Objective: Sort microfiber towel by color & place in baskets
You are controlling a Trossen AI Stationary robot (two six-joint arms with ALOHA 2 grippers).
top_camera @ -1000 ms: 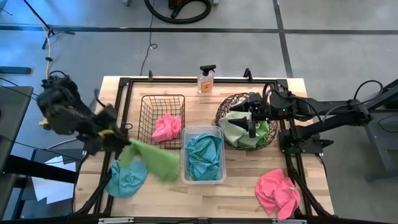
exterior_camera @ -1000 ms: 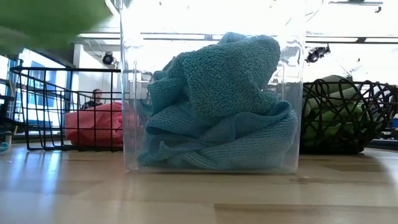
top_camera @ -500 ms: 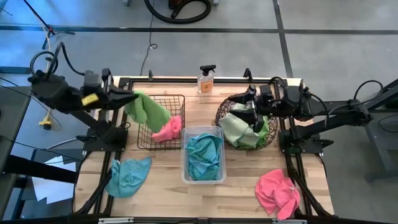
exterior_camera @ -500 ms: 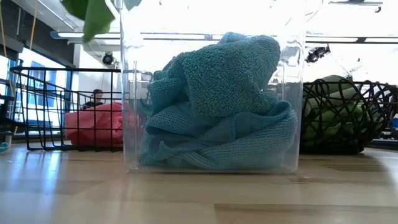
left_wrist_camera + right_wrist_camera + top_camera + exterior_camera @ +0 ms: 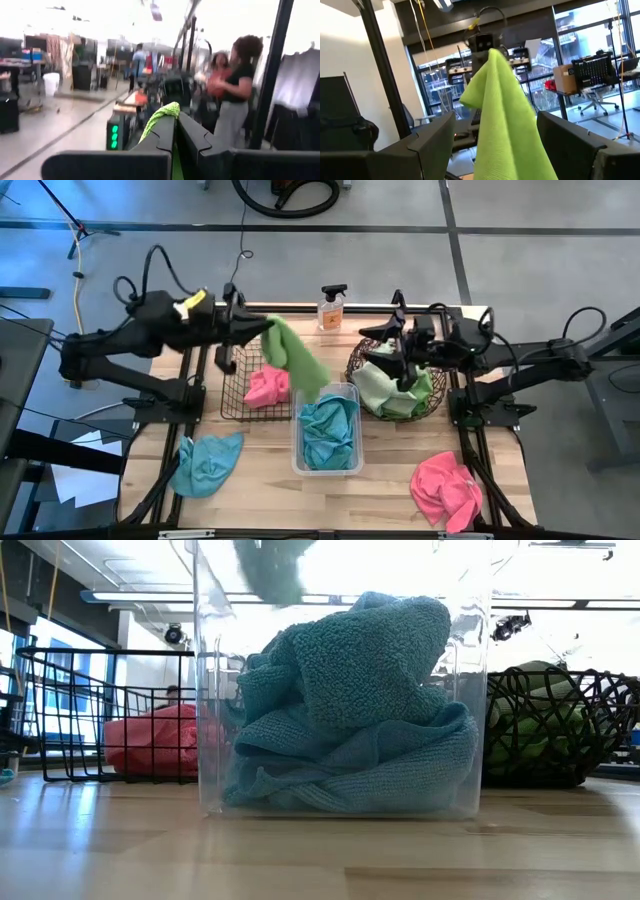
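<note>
My left gripper [image 5: 268, 328] is above the far edge of the black wire basket [image 5: 232, 380], shut on a lime green towel [image 5: 296, 360] that trails toward the clear tub [image 5: 352, 462]; it shows blurred in the low view [image 5: 270, 570]. My right gripper [image 5: 402, 358] hovers open over the round woven basket [image 5: 360, 355]. Nothing is between its spread fingers; the green towel seen past them hangs from my left gripper. A pink towel [image 5: 268, 385] lies in the wire basket and teal towels [image 5: 328, 430] fill the tub. My left gripper pinches the green towel between its two shut fingers by an edge [image 5: 164, 113] that sticks out past the fingertips. The fingers come level from the table's left. The towel is lifted clear and streams down and rightward from the fingers over the wire basket and the tub's far rim.
A teal towel [image 5: 205, 465] lies on the table near its left front corner and a pink towel [image 5: 445, 488] near its right front corner. A clear spray bottle [image 5: 331, 308] stands at the far edge. People stand in the room beyond the table [image 5: 230, 95].
My left gripper has swung up from the near left of the table, to the far left edge, then right over the wire basket, carrying the green towel lifted clear. The towel now trails toward the tub. My right gripper has moved slightly toward the far edge over the round basket.
</note>
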